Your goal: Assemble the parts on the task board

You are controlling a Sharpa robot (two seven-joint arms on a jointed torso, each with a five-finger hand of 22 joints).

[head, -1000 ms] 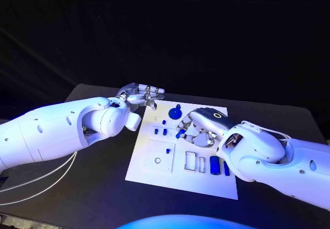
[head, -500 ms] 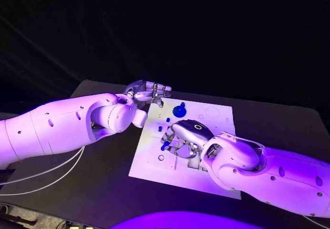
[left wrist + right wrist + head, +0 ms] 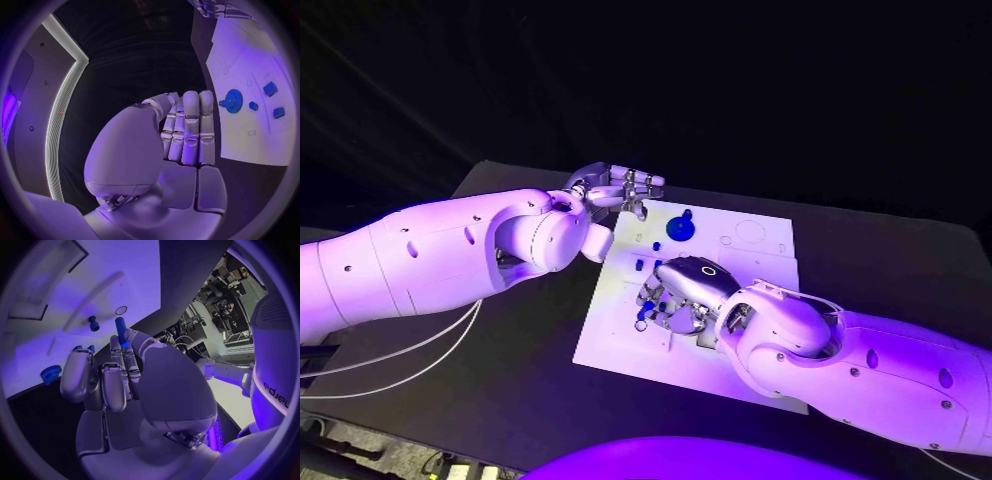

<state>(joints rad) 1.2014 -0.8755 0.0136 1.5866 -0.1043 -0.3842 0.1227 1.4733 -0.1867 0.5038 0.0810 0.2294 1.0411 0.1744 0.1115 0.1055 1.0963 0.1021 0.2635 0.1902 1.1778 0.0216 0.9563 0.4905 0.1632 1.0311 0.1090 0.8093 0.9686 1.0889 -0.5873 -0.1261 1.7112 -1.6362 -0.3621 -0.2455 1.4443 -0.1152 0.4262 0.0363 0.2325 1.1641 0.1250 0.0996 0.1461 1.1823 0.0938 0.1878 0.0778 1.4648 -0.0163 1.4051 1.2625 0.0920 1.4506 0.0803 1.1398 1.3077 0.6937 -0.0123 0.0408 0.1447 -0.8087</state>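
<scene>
The white task board lies in the middle of the black table. My right hand hovers low over the board's left-middle part and pinches a short blue peg between its fingertips; the peg points down at the board. Close by, a second blue peg stands in the board, and a round hole lies nearer and to the left of it. A blue gear sits near the board's far edge. My left hand hangs by the board's far left corner with its fingers curled in on nothing.
Small blue blocks sit in the board beside the gear. Rectangular slots mark the board's near half, partly hidden under my right arm. Bare black table runs to the left of the board.
My right hand has carried the blue peg leftward and nearer, from the board's middle to its left-middle part. The left hand has hardly moved.
</scene>
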